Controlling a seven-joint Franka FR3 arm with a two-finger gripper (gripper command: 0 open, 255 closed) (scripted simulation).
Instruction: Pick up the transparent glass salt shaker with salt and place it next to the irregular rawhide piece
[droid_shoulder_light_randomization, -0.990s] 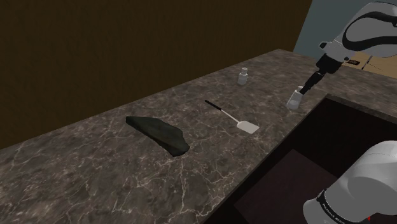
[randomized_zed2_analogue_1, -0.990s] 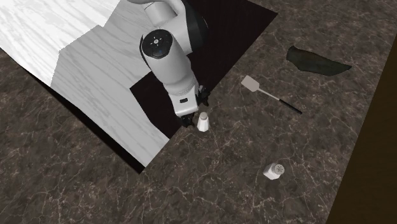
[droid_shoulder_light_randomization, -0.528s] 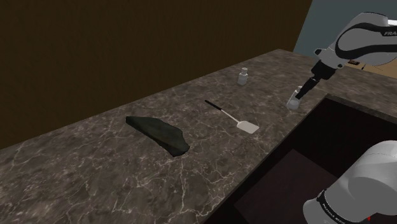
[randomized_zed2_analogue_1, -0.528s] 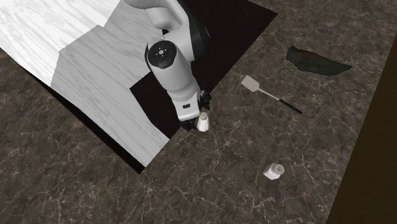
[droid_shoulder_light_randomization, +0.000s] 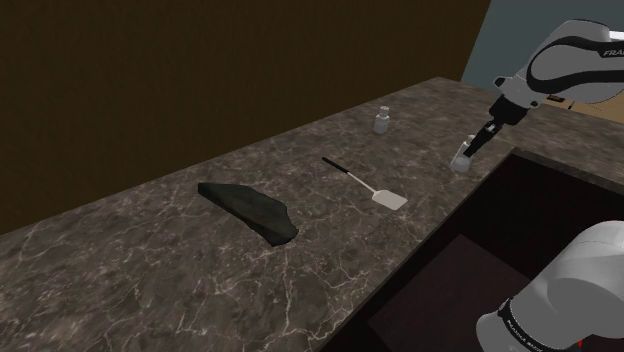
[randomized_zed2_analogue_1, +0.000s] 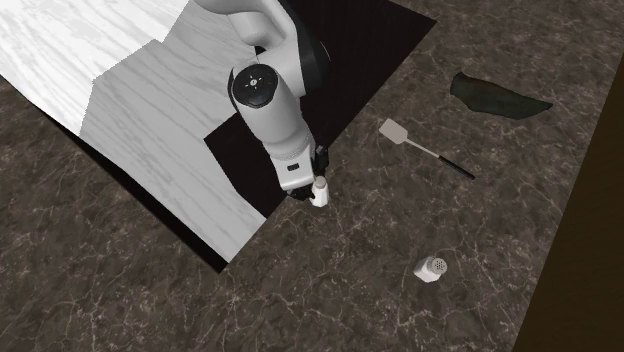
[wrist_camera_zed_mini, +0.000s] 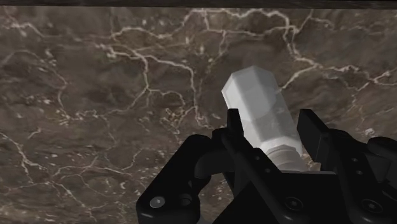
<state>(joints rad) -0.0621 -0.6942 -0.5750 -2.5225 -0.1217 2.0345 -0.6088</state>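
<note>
The white arm is stretched out and bent downward; the all-black two-finger tool is closed around a translucent white faceted shaker.

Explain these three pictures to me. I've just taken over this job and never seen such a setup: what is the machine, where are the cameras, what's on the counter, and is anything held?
The machine is one white robot arm ending in a black two-finger gripper. One picture looks over its shoulder, one looks down on the counter from above, and one comes from a camera on the hand itself. On the dark marble counter, beside a dark sunken basin, lie a dark rawhide piece, a spatula and, farther back, a second shaker. The gripper's fingers clasp the pale salt shaker from both sides. It seems to stand on the counter, not yet lifted.
</note>
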